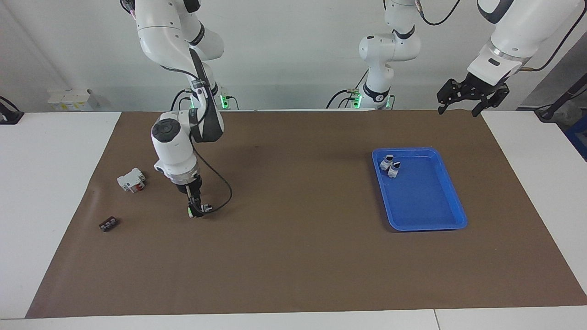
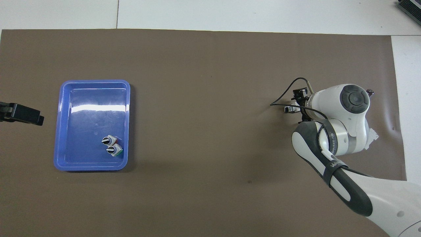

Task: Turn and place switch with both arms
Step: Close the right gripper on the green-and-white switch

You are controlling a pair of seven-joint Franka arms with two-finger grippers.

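Note:
My right gripper (image 1: 196, 211) points straight down at the brown mat (image 1: 293, 256), toward the right arm's end of the table. It is open at a small white-grey switch (image 1: 206, 208) whose green end (image 1: 189, 211) sticks out beside the fingers. In the overhead view the switch (image 2: 288, 109) peeks out from under the right wrist. My left gripper (image 1: 458, 111) hangs open and empty in the air off the mat's corner at the left arm's end, and shows in the overhead view (image 2: 21, 114) beside the tray.
A blue tray (image 1: 431, 220) (image 2: 65, 131) lies toward the left arm's end, with two switches (image 1: 390, 166) (image 2: 110, 145) upright in its corner nearest the robots. A white block with a red part (image 1: 131, 180) and a tiny black ridged block (image 1: 108, 224) lie beside the right gripper.

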